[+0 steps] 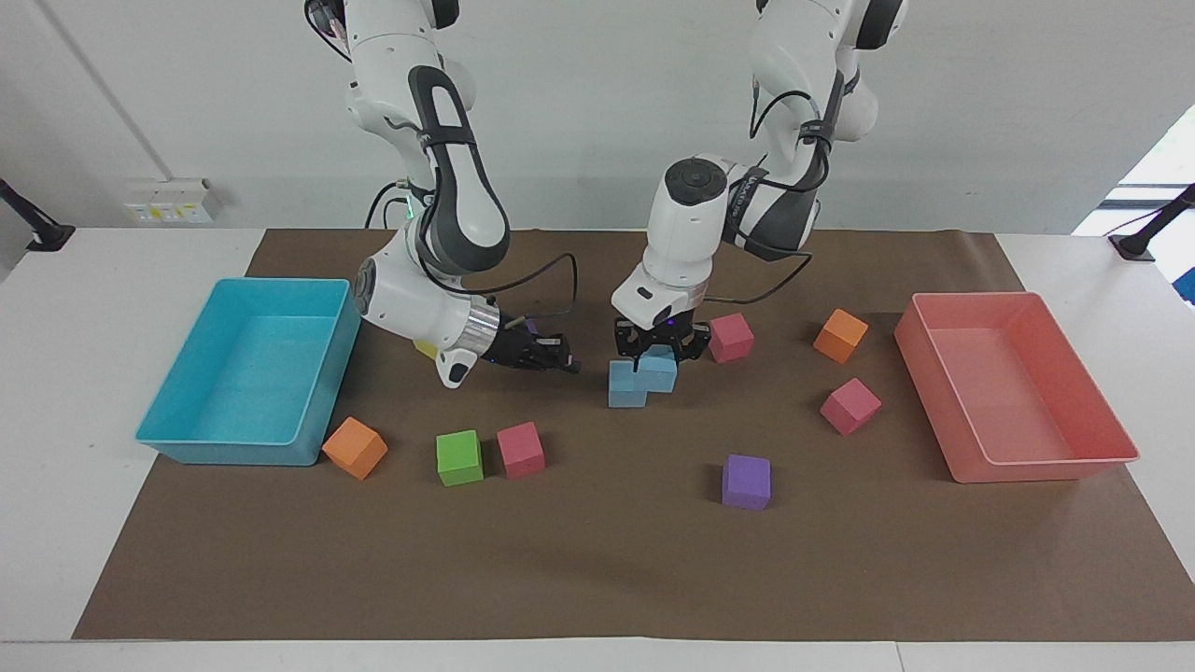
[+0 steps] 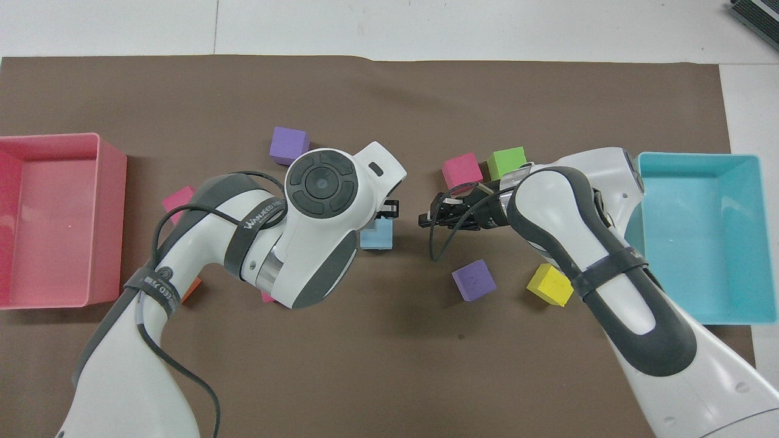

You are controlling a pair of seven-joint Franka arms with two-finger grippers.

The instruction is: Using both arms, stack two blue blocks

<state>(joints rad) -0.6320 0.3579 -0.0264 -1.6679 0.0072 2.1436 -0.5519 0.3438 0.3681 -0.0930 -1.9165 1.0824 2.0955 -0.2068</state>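
Blue blocks: facing view shows left fingers (image 1: 655, 354) gripping one (image 1: 659, 371), partly visible overhead; right fingers (image 1: 566, 365) closed, empty.

**Bystanders on the brown mat**

In the facing view you have a cyan tray (image 1: 245, 373) at the left of the frame and a salmon tray (image 1: 1013, 387) at the right, both on a brown mat (image 1: 597, 560) that covers the white table (image 1: 56, 467). Just beside the cyan tray's lower right corner you see an orange cube (image 1: 355, 447), then a green cube (image 1: 459, 457) close to a pink cube (image 1: 520, 450). A purple cube (image 1: 746, 482) sits alone, lower centre. Toward the salmon tray lie a second orange cube (image 1: 840, 335) and two more pink cubes (image 1: 730, 337) (image 1: 850, 406).
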